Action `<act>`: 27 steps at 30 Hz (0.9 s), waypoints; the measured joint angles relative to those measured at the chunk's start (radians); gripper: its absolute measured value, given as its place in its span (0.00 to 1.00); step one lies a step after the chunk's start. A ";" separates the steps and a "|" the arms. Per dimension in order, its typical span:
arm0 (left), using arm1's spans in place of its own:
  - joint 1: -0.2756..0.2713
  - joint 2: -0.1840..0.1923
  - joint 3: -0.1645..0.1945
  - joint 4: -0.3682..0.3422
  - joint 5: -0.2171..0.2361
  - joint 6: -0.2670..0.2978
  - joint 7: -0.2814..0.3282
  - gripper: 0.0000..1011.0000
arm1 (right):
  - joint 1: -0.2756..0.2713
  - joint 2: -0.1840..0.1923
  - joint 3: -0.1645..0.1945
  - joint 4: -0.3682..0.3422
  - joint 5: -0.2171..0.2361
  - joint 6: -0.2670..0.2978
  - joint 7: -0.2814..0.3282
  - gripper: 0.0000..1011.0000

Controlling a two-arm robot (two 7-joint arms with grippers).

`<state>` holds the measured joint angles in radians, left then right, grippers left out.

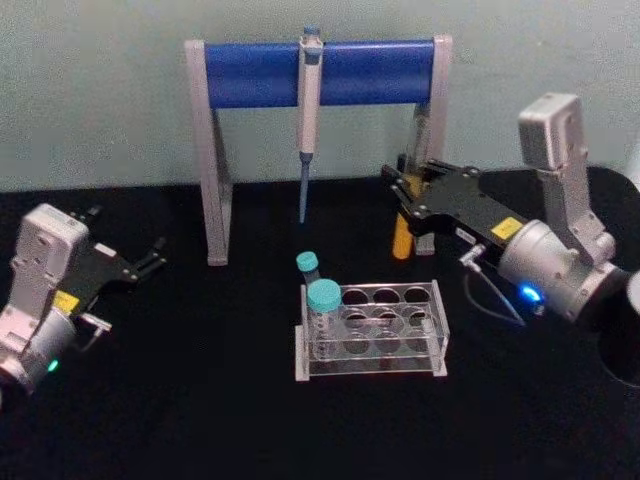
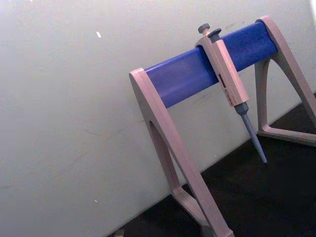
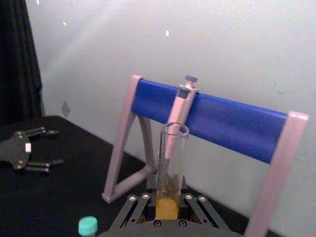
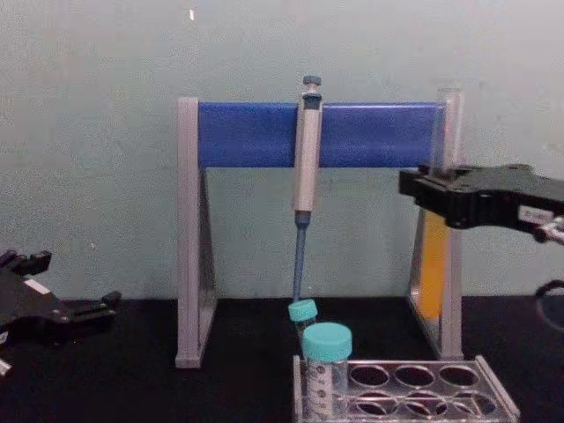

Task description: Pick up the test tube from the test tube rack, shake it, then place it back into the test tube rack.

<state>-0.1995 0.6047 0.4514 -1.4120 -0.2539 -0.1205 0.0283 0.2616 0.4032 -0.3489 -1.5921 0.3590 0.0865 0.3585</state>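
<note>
My right gripper (image 1: 405, 195) is shut on the test tube (image 1: 402, 240), a clear glass tube with orange-yellow liquid in its lower part. It holds the tube upright above the table, behind and to the right of the test tube rack (image 1: 438, 292). In the chest view the test tube (image 4: 432, 264) hangs in front of the stand's right leg, gripped at mid-height by the right gripper (image 4: 425, 189), well above the rack (image 4: 495, 389). The right wrist view looks along the test tube (image 3: 172, 163), whose open rim is on top. My left gripper (image 1: 150, 258) rests open at the far left.
Two teal-capped tubes (image 1: 323, 296) stand in the rack's left end. A grey-and-blue pipette stand (image 1: 320, 72) with a hanging pipette (image 1: 308, 120) is behind the rack, against the wall. The black table around the rack is bare.
</note>
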 joint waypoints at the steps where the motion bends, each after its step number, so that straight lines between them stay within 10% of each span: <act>1: 0.000 0.000 0.000 0.000 0.000 0.000 0.000 0.99 | 0.000 0.000 0.000 0.000 0.000 0.000 0.000 0.23; 14: 0.000 0.000 0.000 0.000 0.000 0.000 0.000 0.99 | -0.114 0.076 0.031 -0.143 0.012 0.075 0.015 0.23; 27: 0.000 0.000 0.000 0.000 0.000 0.000 0.000 0.99 | -0.036 0.017 -0.055 -0.069 0.051 0.023 0.083 0.23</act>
<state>-0.1995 0.6047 0.4514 -1.4120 -0.2539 -0.1205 0.0283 0.2256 0.4199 -0.4039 -1.6615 0.4098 0.1092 0.4419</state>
